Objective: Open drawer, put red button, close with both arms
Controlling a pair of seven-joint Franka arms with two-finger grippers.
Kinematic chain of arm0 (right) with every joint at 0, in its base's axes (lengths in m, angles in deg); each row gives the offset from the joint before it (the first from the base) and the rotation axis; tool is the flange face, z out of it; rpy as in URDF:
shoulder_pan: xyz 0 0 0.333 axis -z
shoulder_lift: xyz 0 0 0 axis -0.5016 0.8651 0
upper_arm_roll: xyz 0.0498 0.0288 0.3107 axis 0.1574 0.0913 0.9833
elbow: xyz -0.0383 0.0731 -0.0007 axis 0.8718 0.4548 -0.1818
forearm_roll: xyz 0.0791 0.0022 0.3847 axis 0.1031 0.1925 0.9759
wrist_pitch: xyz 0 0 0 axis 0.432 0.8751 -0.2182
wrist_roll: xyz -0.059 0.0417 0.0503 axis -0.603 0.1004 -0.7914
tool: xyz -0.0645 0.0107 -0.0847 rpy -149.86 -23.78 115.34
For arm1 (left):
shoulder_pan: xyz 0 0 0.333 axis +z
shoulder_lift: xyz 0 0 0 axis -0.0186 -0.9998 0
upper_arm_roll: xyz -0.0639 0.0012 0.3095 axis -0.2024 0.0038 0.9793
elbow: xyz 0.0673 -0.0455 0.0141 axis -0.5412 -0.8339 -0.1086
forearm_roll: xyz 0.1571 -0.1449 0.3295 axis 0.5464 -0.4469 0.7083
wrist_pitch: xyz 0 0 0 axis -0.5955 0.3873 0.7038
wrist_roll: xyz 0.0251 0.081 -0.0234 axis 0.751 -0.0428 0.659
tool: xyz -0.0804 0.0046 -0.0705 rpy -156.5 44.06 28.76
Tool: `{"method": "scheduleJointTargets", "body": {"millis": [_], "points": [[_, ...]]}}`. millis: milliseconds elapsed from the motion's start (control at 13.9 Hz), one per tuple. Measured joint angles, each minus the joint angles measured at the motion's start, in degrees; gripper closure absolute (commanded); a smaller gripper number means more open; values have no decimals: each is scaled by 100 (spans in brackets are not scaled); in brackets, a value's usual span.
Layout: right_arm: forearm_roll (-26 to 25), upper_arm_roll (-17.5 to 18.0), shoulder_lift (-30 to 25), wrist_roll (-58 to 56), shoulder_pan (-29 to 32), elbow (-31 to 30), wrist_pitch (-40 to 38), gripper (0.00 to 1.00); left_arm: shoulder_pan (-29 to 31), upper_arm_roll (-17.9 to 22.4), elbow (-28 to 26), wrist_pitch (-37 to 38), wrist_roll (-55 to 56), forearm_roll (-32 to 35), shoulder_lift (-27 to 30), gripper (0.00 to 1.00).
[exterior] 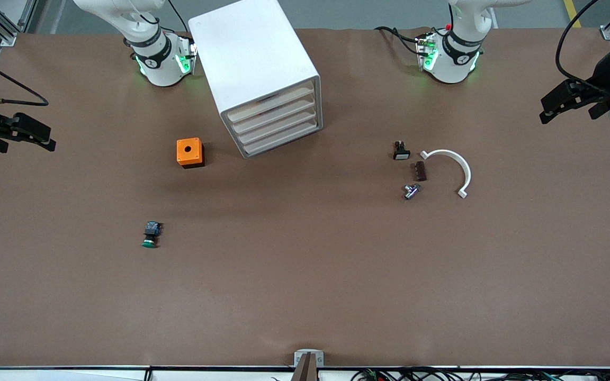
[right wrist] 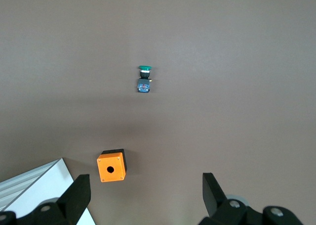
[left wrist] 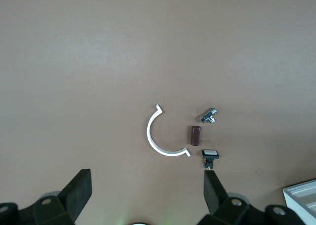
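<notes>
No red-capped button shows in any view. The white drawer cabinet (exterior: 262,74) stands at the back middle of the table with all its drawers (exterior: 276,124) shut; its corner shows in the right wrist view (right wrist: 29,188) and the left wrist view (left wrist: 302,195). My left gripper (exterior: 567,114) is open and empty, up in the air over the left arm's end of the table (left wrist: 147,185). My right gripper (exterior: 27,145) is open and empty, up over the right arm's end (right wrist: 145,189). Both arms wait.
A green-capped button (exterior: 149,235) (right wrist: 144,79) lies nearer the front camera than an orange box (exterior: 189,152) (right wrist: 110,167). Toward the left arm's end lie a white half-ring (exterior: 453,166) (left wrist: 158,136), a brown block (exterior: 420,171), a metal fitting (exterior: 411,191) and a black white-capped part (exterior: 401,152).
</notes>
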Motion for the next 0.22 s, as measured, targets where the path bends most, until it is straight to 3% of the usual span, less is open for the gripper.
{"method": "scheduleJointTargets", "body": {"millis": [215], "points": [[0,0,0,0,-22,0,0,0,0,1,1,0,0,0,-8,0]]}}
